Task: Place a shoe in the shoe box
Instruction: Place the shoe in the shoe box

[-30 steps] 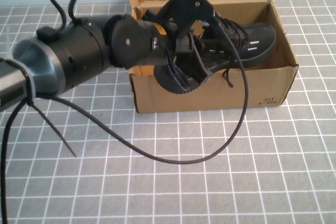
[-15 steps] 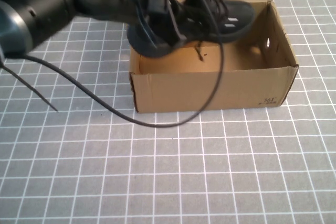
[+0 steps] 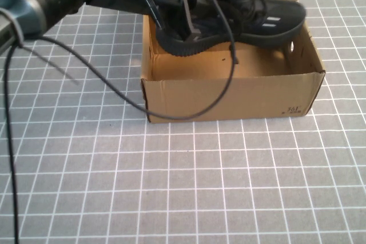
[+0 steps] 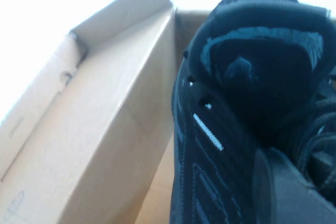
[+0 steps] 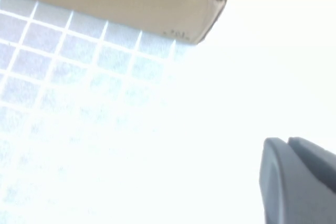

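Note:
The black knit shoe (image 3: 260,18) hangs tilted over the open brown shoe box (image 3: 229,98), heel to the left, toe towards the box's right end. The box floor shows bare under it. My left gripper (image 3: 186,10) is shut on the shoe at its heel collar, reaching in from the upper left. In the left wrist view the shoe (image 4: 220,145) fills the right side, one gripper finger (image 4: 289,192) lies against it, and the box wall (image 4: 105,129) is beside it. My right gripper is out of the high view; its wrist view shows one finger (image 5: 299,182) above the grid mat, with the box corner (image 5: 194,9) far off.
A black cable (image 3: 189,112) from the left arm loops down across the box's front wall. The box has a round hole (image 3: 292,46) in its right end and raised flaps at the back. Grey grid mat (image 3: 200,187) covers the table in front.
My left arm has swung back away from the camera, carrying the shoe. In the last half second the shoe shifted to the right over the box.

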Motion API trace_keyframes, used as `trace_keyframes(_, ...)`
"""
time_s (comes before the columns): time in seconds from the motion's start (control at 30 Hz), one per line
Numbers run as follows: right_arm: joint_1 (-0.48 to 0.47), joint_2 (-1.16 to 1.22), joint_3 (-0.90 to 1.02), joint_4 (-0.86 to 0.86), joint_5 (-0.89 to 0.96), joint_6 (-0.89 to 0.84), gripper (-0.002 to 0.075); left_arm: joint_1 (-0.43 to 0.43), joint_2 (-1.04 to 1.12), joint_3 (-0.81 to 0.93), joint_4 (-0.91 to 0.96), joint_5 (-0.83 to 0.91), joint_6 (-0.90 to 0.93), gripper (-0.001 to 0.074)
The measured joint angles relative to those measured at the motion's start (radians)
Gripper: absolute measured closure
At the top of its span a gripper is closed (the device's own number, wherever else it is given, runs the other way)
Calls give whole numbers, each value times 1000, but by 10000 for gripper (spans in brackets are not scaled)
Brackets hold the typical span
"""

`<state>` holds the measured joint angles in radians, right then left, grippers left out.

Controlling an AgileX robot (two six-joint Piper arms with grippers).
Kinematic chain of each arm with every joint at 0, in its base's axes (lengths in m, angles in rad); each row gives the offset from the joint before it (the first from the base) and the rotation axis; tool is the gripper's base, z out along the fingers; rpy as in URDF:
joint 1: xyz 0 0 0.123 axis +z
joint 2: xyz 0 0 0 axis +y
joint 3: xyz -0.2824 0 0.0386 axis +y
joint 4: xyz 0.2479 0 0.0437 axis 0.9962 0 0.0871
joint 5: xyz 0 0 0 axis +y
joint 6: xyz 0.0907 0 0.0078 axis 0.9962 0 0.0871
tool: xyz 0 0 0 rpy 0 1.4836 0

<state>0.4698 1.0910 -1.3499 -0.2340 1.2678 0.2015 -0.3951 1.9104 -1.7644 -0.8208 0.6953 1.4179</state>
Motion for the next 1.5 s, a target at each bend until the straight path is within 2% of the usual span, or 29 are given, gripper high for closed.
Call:
trace_keyframes(0.2, 0, -67, 69, 2, 0, 23, 742, 65, 133, -141, -22, 79, 29, 693)
trace_keyframes(0.33, 0, -82, 92, 3, 0, 43, 742, 76, 197, -182, -78, 102, 98, 693)
trace_keyframes(0.8, 0, -82, 98, 14, 0, 52, 742, 76, 326, -194, -197, 83, 322, 694)
trace_keyframes(1.23, 0, -82, 98, 45, 0, 52, 742, 76, 375, -194, -224, 12, 433, 694)
trace_keyframes(1.5, 0, -82, 98, 58, 0, 52, 742, 90, 377, -194, -307, 15, 504, 694)
